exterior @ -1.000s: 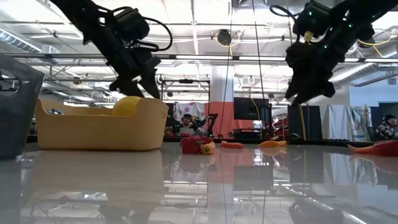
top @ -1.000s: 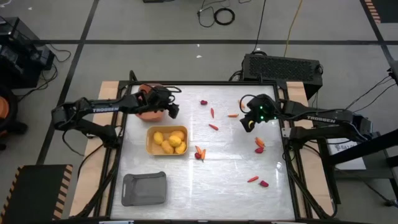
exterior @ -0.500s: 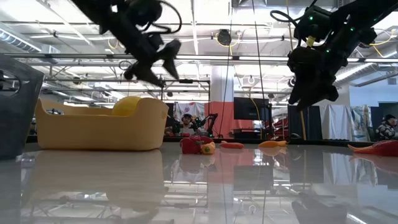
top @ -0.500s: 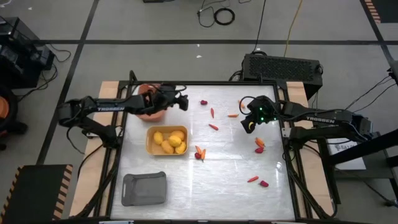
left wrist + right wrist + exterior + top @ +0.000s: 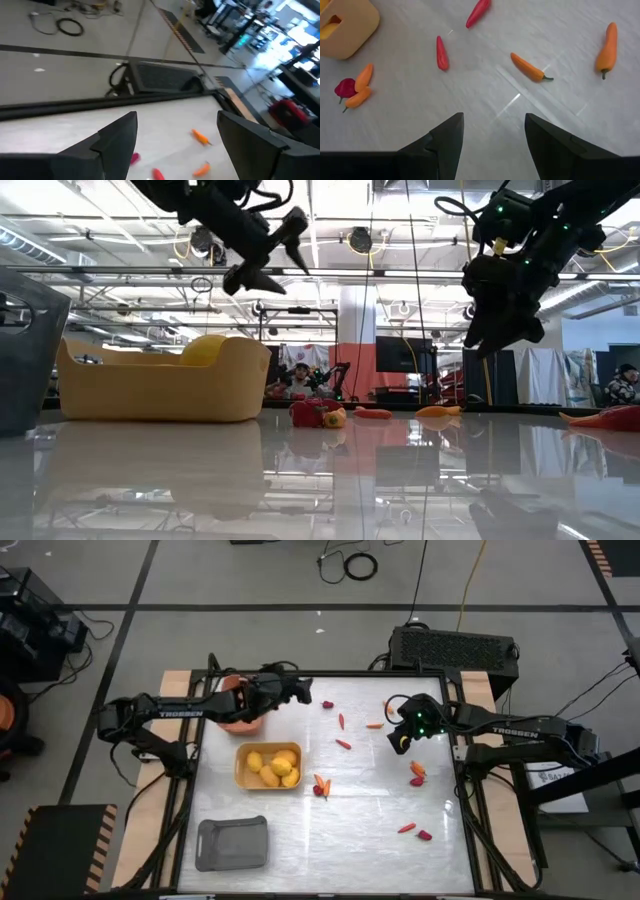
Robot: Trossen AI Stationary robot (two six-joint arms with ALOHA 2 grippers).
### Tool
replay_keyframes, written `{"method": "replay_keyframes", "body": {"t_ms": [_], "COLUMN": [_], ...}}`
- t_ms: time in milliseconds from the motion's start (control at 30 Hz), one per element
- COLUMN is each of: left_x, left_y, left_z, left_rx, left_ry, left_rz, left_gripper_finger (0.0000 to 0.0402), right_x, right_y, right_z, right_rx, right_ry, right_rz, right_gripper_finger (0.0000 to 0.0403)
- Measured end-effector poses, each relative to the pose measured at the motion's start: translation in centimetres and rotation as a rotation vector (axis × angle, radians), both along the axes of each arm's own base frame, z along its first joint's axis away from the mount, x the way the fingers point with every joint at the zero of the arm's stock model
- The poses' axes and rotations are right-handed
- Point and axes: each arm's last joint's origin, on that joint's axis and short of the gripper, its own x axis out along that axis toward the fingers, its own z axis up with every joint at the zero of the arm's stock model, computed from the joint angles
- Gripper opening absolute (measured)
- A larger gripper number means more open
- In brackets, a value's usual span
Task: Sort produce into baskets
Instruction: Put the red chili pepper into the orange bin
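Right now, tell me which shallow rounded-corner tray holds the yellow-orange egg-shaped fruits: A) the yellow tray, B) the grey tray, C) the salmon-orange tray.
A: in the high view the yellow-orange egg-shaped fruits lie inside the yellow tray, while the grey tray holds none and the salmon-orange tray, partly hidden under the left arm, shows none.

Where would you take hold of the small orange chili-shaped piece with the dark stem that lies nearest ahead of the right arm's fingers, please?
Probably across the thick middle of the small orange chili-shaped piece, coming straight down from above. It lies flat on the white tabletop with free space around it, so the fingers should straddle its narrow width, crosswise to its length. Its tapered tip and thin dark stem offer little to hold.
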Motion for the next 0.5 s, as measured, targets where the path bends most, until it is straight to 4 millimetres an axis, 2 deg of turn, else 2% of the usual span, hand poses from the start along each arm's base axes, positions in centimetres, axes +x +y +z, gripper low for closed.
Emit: {"method": "replay_keyframes", "body": {"t_ms": [333, 500], "left_x": [2.3, 3.0], "left_y": [-1.9, -2.2], "left_z": [-1.3, -2.2], "left_rx": [0.024, 0.027], "left_ry": [-0.048, -0.029], "left_rz": [-0.045, -0.034], "left_gripper_finger": [0.0281, 0.0281], "right_x": [0.0, 0.0], "right_y": [0.0, 0.0], "right_z": [0.0, 0.0], "right_rx": [0.0, 0.0], "right_ry": [0.0, -0.001], "right_rz": [0.0, 0.0], "right_gripper_finger": [0.0203, 0.0203]}}
